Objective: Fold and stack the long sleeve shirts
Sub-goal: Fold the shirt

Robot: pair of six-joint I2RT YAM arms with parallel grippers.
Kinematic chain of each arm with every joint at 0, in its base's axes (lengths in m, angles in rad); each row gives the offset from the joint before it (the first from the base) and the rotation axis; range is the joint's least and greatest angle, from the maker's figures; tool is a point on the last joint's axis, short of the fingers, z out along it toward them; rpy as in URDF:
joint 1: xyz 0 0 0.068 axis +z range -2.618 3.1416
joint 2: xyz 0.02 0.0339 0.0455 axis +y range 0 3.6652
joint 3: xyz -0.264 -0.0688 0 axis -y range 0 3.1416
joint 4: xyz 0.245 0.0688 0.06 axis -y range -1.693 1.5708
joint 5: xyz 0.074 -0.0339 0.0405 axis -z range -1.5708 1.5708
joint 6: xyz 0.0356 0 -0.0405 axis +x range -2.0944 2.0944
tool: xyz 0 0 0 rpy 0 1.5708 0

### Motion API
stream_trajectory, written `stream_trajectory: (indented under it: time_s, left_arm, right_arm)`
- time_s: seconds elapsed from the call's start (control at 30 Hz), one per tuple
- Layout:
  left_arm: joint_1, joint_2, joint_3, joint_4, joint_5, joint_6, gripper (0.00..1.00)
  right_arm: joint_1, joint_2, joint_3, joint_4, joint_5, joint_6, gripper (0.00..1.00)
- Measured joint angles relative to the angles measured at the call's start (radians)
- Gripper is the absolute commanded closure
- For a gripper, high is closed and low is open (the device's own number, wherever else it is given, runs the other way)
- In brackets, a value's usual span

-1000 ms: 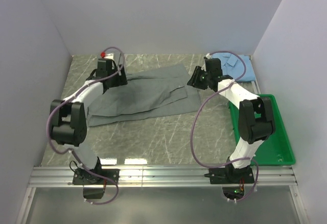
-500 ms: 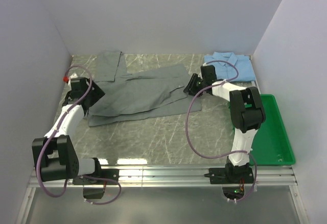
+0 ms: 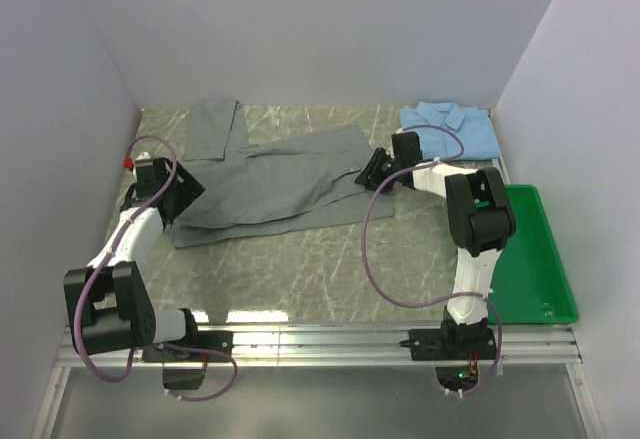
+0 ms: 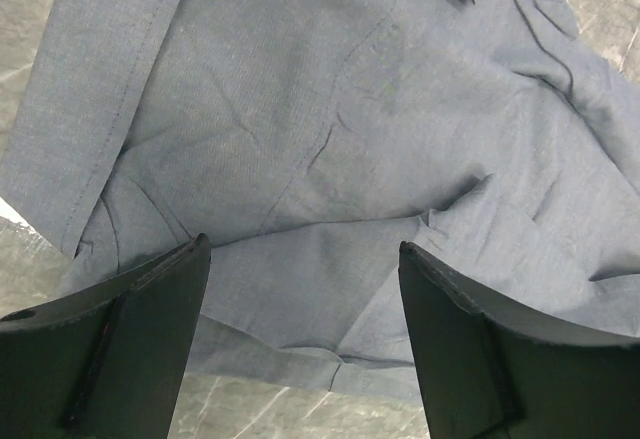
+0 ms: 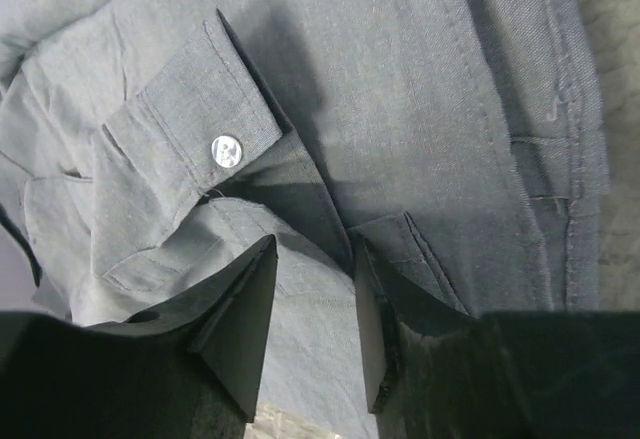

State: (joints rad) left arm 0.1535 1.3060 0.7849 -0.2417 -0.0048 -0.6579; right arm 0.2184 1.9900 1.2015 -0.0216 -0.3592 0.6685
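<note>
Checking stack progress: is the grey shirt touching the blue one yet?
Apart. The top view shows a strip of bare marble table between the grey shirt and the folded blue shirt.

a marbled grey-green tabletop [image 3: 300, 269] carries three things. the grey shirt [image 3: 280, 184] lies spread over its middle and left (creased, with overlapping layers), one long part reaching toward the back wall. the light blue shirt [image 3: 462, 129] lies folded in the back right corner. the green tray [image 3: 530, 284] sits along the right edge, nearer the front.
</note>
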Motion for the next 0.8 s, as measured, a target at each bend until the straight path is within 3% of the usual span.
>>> stream_trajectory:
  time_s: [0.07,0.2,0.27,0.8]
  left_arm:
    - [0.0,0.0,0.0,0.006,0.003,0.001,0.19]
    - [0.0,0.0,0.0,0.014,0.008,0.002,0.19]
    - [0.0,0.0,0.0,0.014,0.008,0.003,0.19]
    - [0.0,0.0,0.0,0.013,0.008,0.002,0.2]
  right_arm:
    - [0.0,0.005,0.0,0.006,-0.01,0.002,0.65]
    - [-0.001,0.008,-0.004,0.012,-0.029,0.0,0.92]
    - [-0.001,0.008,-0.006,0.012,-0.032,-0.005,1.0]
    - [-0.001,-0.204,-0.121,-0.071,0.028,-0.045,1.0]
